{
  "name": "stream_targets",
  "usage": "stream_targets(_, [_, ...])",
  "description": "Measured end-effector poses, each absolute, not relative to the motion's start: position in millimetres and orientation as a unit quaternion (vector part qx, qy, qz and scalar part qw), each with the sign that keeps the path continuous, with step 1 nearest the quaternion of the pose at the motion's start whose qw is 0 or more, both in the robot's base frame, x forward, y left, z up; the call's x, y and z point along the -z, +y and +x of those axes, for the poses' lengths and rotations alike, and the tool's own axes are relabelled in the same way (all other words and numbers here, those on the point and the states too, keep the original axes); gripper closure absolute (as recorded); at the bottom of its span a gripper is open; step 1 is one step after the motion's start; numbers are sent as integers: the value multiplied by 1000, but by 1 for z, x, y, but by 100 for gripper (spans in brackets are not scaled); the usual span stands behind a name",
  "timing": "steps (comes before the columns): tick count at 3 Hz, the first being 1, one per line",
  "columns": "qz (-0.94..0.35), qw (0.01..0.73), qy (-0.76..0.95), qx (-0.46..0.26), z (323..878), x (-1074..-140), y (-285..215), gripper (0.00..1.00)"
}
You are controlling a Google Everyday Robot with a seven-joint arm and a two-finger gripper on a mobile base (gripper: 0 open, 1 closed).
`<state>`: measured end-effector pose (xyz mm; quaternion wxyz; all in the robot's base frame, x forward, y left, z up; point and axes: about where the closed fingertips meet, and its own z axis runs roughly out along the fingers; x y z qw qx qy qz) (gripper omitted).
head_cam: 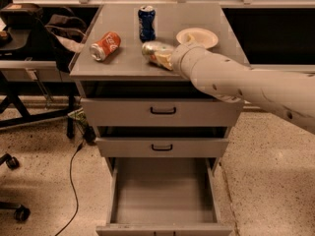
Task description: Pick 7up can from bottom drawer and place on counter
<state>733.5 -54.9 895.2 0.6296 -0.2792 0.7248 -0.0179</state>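
Observation:
The 7up can (pixel 155 52), pale silver with green markings, lies tilted on its side on the grey counter (pixel 123 65), near the middle of its front half. My gripper (pixel 171 58) is right at the can's right end, mostly hidden behind my own wrist. My arm reaches in from the right over the counter's front right corner. The bottom drawer (pixel 162 227) is pulled fully out below, and its plain grey floor is bare.
An orange can (pixel 105 45) lies on its side at the counter's left. A dark blue can (pixel 146 22) stands upright at the back. A pale plate (pixel 197 37) sits just behind my wrist. Two upper drawers (pixel 163 111) are slightly ajar. A chair and floor cable (pixel 73 181) are at left.

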Motion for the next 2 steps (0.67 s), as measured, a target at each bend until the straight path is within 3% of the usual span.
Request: stream_targets(2, [-279, 630, 725, 18, 733, -895, -55, 0])
